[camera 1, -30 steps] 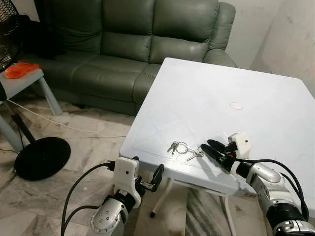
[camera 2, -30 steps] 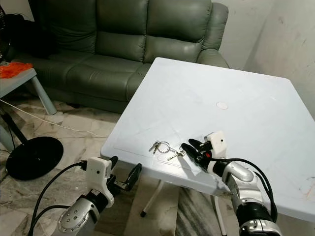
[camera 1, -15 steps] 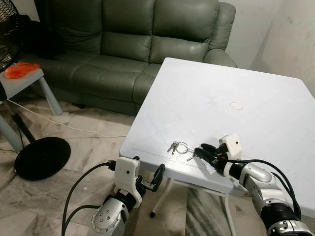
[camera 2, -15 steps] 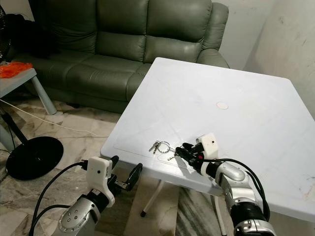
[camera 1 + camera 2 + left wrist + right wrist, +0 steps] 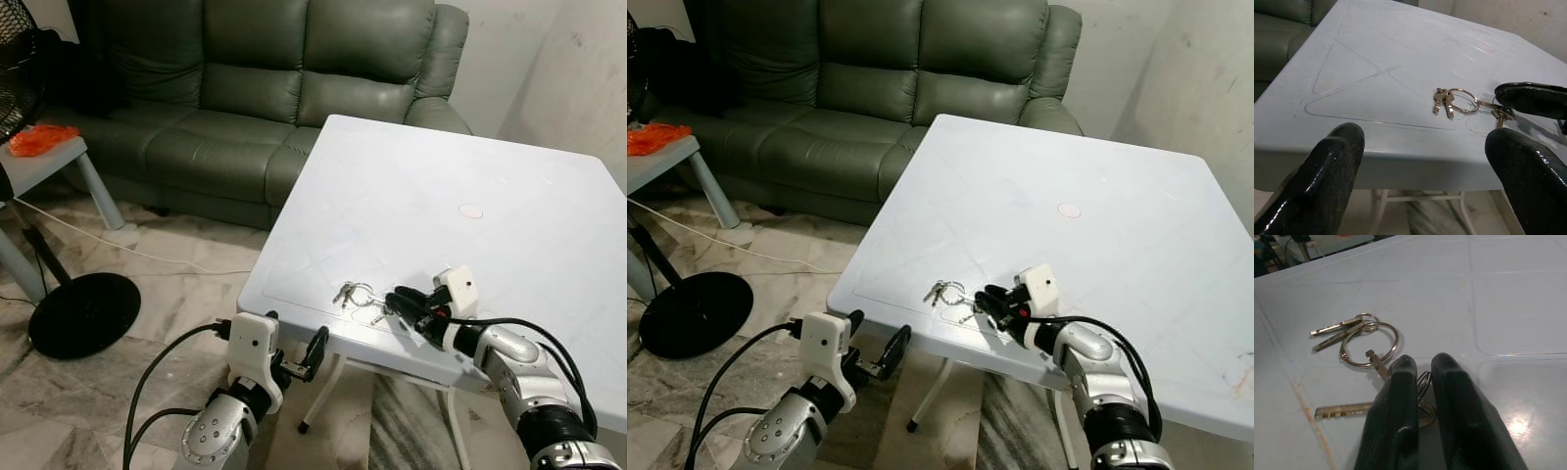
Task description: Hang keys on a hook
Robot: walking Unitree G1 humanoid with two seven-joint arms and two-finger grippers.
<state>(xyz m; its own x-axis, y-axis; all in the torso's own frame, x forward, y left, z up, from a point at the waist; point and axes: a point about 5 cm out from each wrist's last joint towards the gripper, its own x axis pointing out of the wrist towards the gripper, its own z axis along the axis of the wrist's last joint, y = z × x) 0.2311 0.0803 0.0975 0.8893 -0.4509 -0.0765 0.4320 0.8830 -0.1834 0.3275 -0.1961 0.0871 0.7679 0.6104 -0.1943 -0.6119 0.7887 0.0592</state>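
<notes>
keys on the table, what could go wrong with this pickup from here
The right gripper has its fingers nearly shut over only the small ring end of the keys, so the bunch may slip out or swing on lifting. The keys lie near the table edge above the floor; a nudge could knock them off. The left gripper is held open just in front of that edge.

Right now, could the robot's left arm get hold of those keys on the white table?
Probably not without moving. The left gripper is held open just off the table's near edge, still out of reach of the keys. The right gripper is already on them, fingers nearly shut over a small ring.
</notes>
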